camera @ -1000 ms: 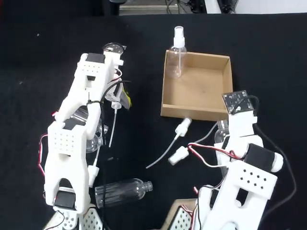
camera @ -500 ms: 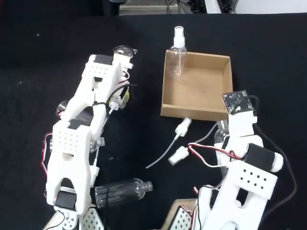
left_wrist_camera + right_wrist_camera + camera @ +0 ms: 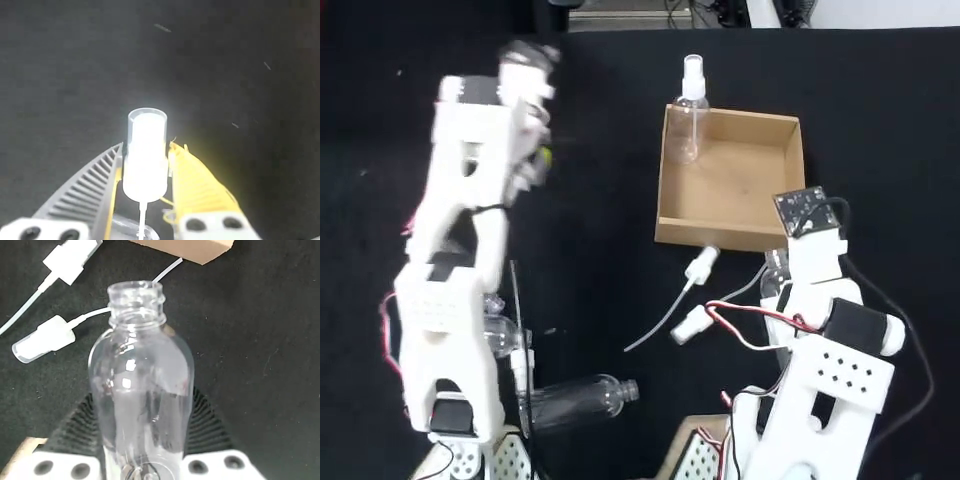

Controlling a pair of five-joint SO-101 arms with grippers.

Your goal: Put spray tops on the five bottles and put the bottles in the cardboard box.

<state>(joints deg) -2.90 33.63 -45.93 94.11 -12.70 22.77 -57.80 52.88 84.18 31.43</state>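
Left claw (image 3: 146,148) just swung up and further away from the cardboard box (image 3: 725,236), pinched shut on a spray top (image 3: 145,167) poking out past its tips. Right claw (image 3: 143,393) hasn't budged, closed around an uncapped bottle (image 3: 141,360). Reckon the capping is next, once I bring them together.
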